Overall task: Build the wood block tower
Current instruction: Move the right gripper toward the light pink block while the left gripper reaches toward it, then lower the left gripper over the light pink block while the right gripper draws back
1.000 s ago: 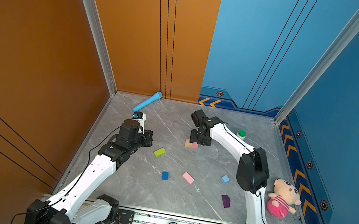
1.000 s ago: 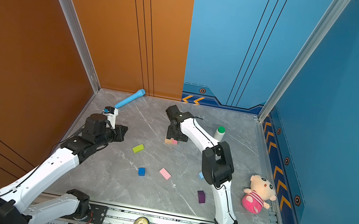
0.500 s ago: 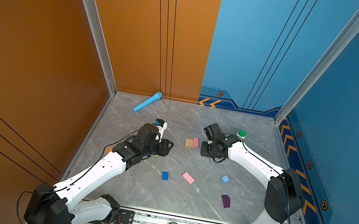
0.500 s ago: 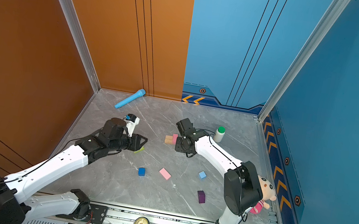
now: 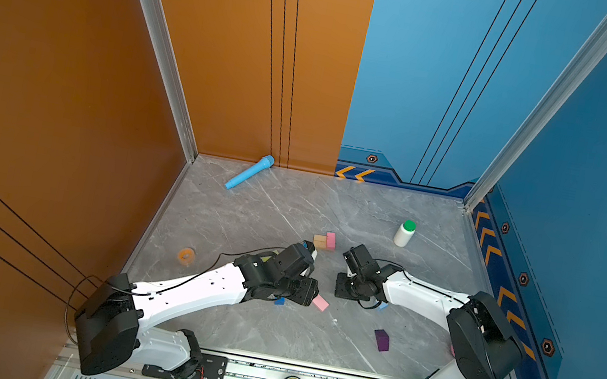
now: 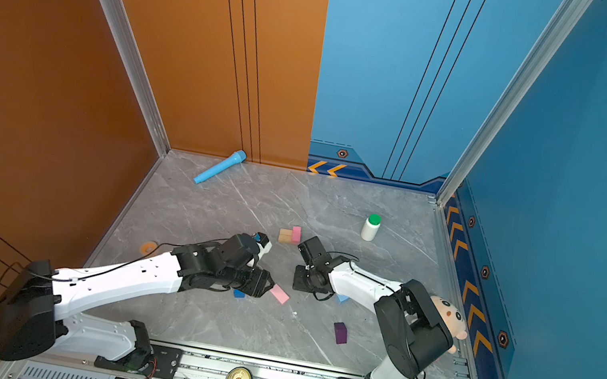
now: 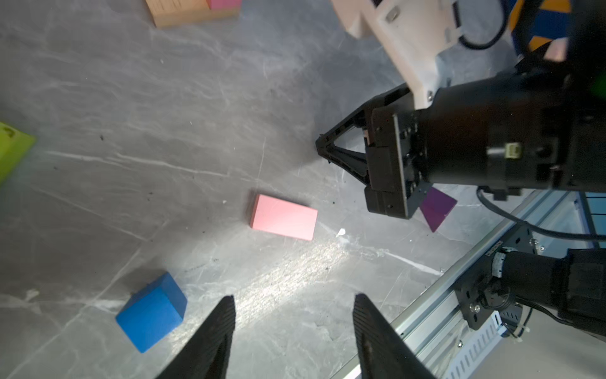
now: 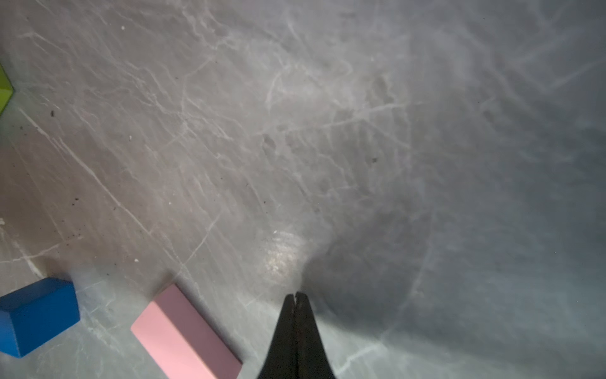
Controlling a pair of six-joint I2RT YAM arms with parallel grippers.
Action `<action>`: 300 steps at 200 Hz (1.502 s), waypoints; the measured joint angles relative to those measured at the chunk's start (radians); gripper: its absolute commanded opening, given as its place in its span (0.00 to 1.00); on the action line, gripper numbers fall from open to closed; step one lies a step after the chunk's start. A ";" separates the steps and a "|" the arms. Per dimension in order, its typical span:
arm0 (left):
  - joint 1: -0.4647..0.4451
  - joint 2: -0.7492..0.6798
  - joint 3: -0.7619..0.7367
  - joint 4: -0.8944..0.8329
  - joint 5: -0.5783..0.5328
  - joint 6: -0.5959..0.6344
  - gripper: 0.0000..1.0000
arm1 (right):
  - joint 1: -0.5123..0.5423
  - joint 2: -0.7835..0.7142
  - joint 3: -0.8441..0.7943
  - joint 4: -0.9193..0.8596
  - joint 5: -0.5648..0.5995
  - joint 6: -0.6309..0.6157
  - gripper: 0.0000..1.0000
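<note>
Grey marbled floor (image 5: 290, 205) between orange wall (image 5: 235, 39) and blue walls (image 5: 419, 72)

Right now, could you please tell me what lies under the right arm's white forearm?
Only a corner of a small light-blue wooden cube shows; the arm covers the rest.

- left arm (image 5: 190, 293): white shell links; black joint housings; small dark holes dot the forearm; thin black cable loops out at 9 o'clock of the elbow
- right arm (image 5: 417, 297): same white-and-black build; black cable by the wrist
- left gripper (image 7: 294, 297): black, tapered, ribbed fingers (image 7: 210, 338)
</note>
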 measured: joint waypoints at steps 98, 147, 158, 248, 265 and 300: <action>-0.022 0.097 0.000 -0.015 -0.045 -0.116 0.66 | 0.120 -0.002 -0.060 0.140 -0.035 0.063 0.00; -0.022 0.126 0.000 -0.015 -0.050 -0.131 0.66 | 0.119 -0.016 -0.092 0.186 -0.053 0.094 0.00; -0.022 0.129 0.000 -0.015 -0.050 -0.131 0.66 | 0.120 -0.018 -0.099 0.193 -0.062 0.101 0.00; -0.029 0.191 0.023 -0.015 -0.049 -0.133 0.67 | 0.097 -0.082 -0.163 0.205 -0.074 0.126 0.00; -0.035 0.208 0.039 -0.016 -0.050 -0.130 0.67 | 0.083 -0.147 -0.169 0.152 -0.035 0.123 0.00; -0.040 0.240 0.072 -0.019 -0.050 -0.129 0.70 | 0.054 -0.314 -0.178 0.058 0.061 0.110 0.00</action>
